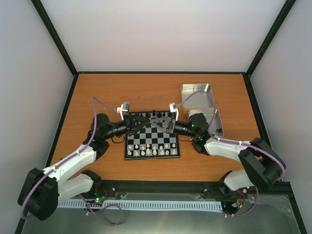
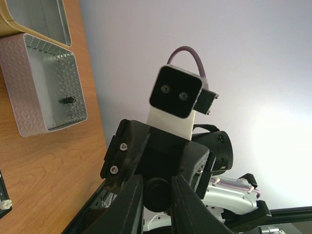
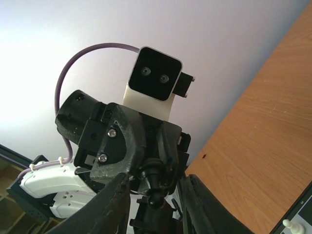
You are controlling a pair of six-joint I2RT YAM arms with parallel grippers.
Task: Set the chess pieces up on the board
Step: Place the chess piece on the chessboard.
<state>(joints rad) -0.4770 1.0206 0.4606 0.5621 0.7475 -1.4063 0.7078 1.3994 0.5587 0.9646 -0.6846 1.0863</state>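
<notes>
The board (image 1: pixel 152 141) lies in the middle of the table, with white pieces in its two near rows and a few black chess pieces (image 1: pixel 156 113) at its far edge. Both grippers meet tip to tip above the board's far half. My left gripper (image 2: pixel 158 207) (image 1: pixel 148 122) is shut on the base of a black pawn (image 2: pixel 157 194) (image 3: pixel 157 187), whose head points at my right gripper (image 3: pixel 157 214) (image 1: pixel 159 123). The right fingers (image 3: pixel 113 207) stand on either side of the pawn with gaps showing and are open.
Two silver tins sit at the right back, the open tin (image 1: pixel 196 91) and a textured tin (image 1: pixel 208 122) (image 2: pixel 19 83) holding a black piece (image 2: pixel 68 100). A white piece (image 3: pixel 291 225) shows at the board's corner.
</notes>
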